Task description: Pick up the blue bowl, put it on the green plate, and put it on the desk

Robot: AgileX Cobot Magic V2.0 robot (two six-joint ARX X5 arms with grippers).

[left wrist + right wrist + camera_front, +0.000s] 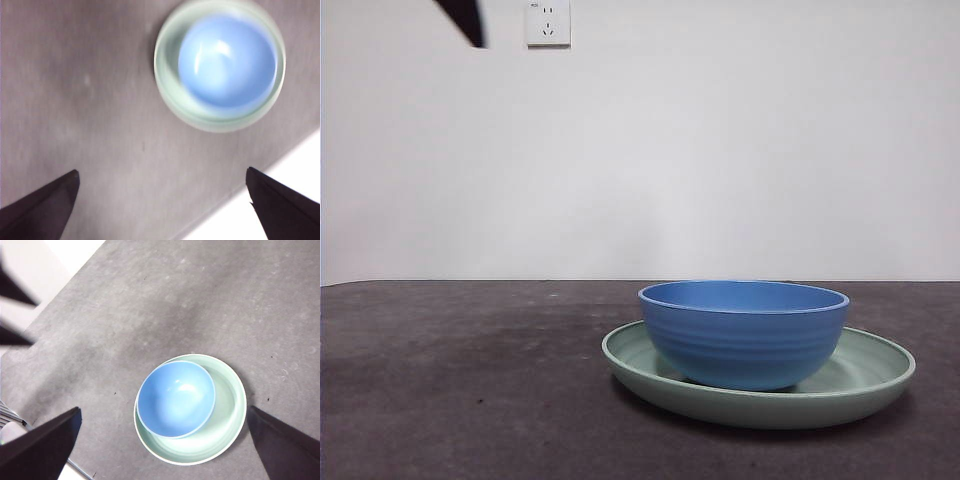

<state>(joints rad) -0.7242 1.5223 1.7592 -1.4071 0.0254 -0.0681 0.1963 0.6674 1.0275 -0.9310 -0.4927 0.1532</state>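
Your desk (460,390) spreads dark and mottled under everything. On it lies the green plate (865,385), flat, rim up, right of centre in the front view. The blue bowl (743,335) stands upright inside it, mouth up, set off-centre toward one side of the plate. Both arms hang high above. Your left gripper (162,200) and right gripper (165,440) are spread wide, holding nothing, with the bowl well clear of each.
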